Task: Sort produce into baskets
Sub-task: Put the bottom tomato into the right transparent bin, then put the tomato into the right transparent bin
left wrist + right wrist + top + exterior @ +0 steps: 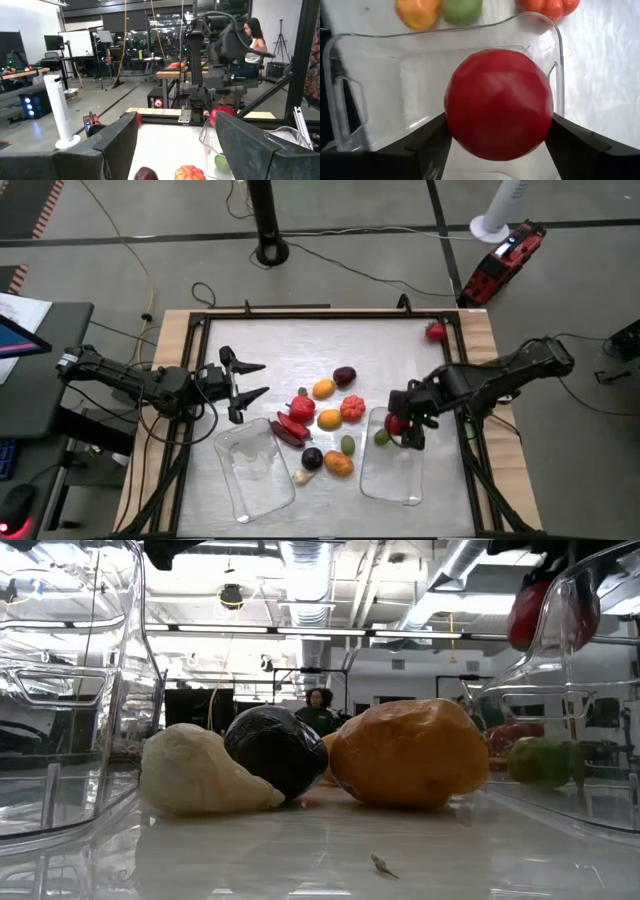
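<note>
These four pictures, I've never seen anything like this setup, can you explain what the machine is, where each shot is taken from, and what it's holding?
It is a robot with two dark arms working at a table. One picture looks straight down from above. One sits at table height, close to the toy food. The other two come from cameras on the arms' wrists.

Toy fruits and vegetables lie in a loose pile mid-table, between two clear plastic trays. A stray red piece sits near the far right corner.

The right gripper is opening around a red tomato, releasing it over the right tray. The left gripper, fingers open and empty, waits beside the pile near the left tray.

A person sits in the room behind.
</note>
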### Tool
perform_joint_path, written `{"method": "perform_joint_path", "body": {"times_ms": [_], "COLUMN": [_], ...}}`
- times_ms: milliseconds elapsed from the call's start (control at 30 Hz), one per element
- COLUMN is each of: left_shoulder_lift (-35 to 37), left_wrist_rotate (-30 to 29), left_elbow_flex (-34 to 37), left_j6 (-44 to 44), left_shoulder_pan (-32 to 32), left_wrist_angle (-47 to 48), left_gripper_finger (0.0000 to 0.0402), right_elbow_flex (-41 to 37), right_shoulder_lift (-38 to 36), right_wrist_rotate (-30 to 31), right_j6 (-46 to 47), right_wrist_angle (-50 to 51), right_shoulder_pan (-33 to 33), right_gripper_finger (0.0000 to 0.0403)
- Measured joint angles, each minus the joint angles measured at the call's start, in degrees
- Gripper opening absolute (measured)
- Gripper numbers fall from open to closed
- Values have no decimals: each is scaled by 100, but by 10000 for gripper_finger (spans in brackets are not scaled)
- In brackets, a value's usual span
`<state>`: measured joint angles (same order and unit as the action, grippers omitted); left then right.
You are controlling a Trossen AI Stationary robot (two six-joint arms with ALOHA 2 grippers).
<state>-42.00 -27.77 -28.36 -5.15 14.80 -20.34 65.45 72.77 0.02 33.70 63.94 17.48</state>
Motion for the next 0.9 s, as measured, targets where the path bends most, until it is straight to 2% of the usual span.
{"method": "perform_joint_path", "body": {"times_ms": [233,400,533,700,900], "left_shoulder_lift": [2,2,2,2,0], "left_wrist_rotate": [-2,-2,-2,-1,0], "left_elbow_flex": [0,0,0,0,0], "left_j6": [44,31,21,26,24], "left_shoulder_pan": [1,1,1,-1,1], "left_wrist_angle": [-9,-7,-7,-7,11], "left_gripper_finger": [252,252,252,252,252], "right_elbow_flex": [0,0,0,-159,-1014], "right_shoulder_lift": [61,61,61,-116,-558], "right_wrist_rotate": [96,-78,790,1191,1527], "right_j6": [233,138,78,-451,-1795], "right_wrist_angle": [107,483,1330,1680,590], "right_shoulder_pan": [-16,-212,-581,-1736,-3720], "right_gripper_finger": [394,382,378,376,376]}}
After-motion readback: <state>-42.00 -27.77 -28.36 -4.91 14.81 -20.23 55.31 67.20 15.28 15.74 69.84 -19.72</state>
